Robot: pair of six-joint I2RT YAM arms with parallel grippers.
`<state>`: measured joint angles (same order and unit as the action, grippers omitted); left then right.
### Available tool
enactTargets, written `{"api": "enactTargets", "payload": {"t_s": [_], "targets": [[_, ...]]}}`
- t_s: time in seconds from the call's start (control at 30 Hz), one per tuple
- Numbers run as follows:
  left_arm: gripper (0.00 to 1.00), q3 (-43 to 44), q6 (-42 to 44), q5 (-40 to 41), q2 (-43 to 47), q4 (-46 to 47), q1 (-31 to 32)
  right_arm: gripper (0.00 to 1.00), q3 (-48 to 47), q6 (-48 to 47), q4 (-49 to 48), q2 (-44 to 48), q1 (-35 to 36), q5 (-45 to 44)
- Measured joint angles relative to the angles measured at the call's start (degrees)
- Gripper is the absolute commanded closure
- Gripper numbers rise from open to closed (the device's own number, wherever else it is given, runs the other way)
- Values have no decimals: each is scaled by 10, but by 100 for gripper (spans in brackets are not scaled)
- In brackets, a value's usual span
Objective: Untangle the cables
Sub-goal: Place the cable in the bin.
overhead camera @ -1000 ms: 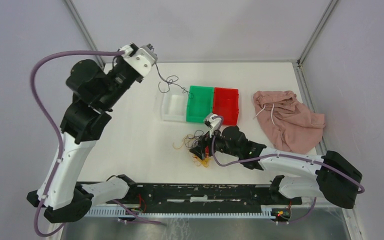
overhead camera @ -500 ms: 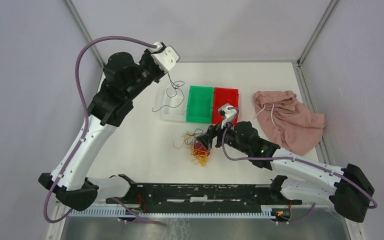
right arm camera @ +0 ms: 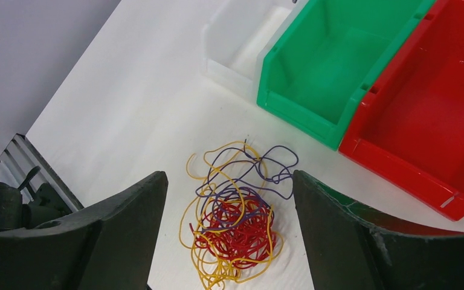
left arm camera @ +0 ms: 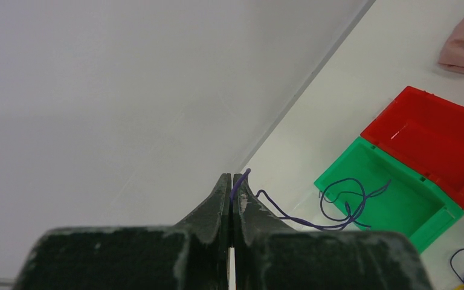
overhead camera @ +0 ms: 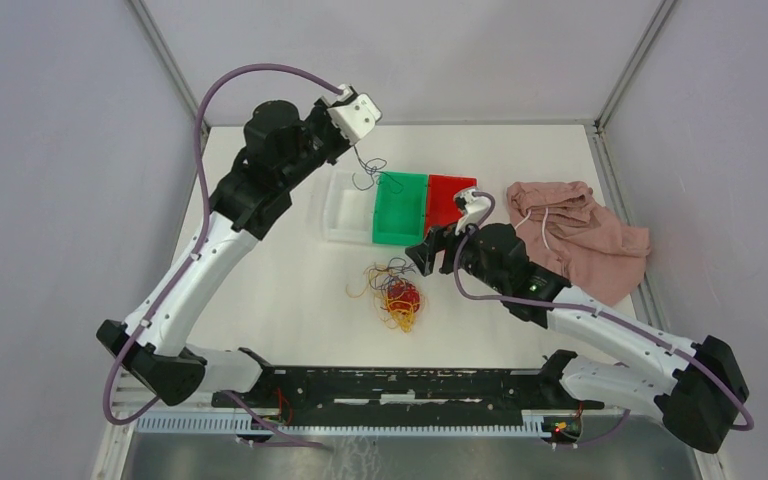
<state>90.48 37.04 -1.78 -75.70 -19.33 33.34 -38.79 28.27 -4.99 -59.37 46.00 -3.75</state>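
Observation:
A clump of yellow, red and purple cables [overhead camera: 395, 295] lies on the white table in front of the bins; it also shows in the right wrist view [right arm camera: 238, 220]. My left gripper [overhead camera: 350, 145] is raised and shut on one purple cable [overhead camera: 366, 173], which hangs in loops over the seam of the clear and green bins. In the left wrist view the jaws [left arm camera: 232, 181] pinch the purple cable [left arm camera: 338, 208] near its end. My right gripper [overhead camera: 423, 256] is open and empty, above and to the right of the clump, jaws wide [right arm camera: 228, 178].
Three bins stand in a row: clear [overhead camera: 332, 208], green [overhead camera: 400, 210], red [overhead camera: 450, 198]. A pink cloth [overhead camera: 575, 240] with a white drawstring lies at the right. Frame posts and grey walls close in the table; a black rail runs along its near edge.
My left gripper has carried the purple cable rightward, from left of the clear bin to over the bins. My right gripper has lifted off the clump, moved back right, and stands open.

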Motion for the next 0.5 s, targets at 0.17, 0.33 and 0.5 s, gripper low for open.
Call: {"api": "enactTargets", "payload": {"t_s": [0.17, 0.33, 0.5], "targets": [[97, -12, 5, 2, -15, 13, -5, 19, 0, 0, 4, 1, -4, -4], [97, -15, 5, 2, -32, 35, -17, 20, 2, 0, 4, 6, -4, -9], [97, -54, 8, 2, -38, 65, -42, 20, 9, 0, 5, 18, -4, -14]]}}
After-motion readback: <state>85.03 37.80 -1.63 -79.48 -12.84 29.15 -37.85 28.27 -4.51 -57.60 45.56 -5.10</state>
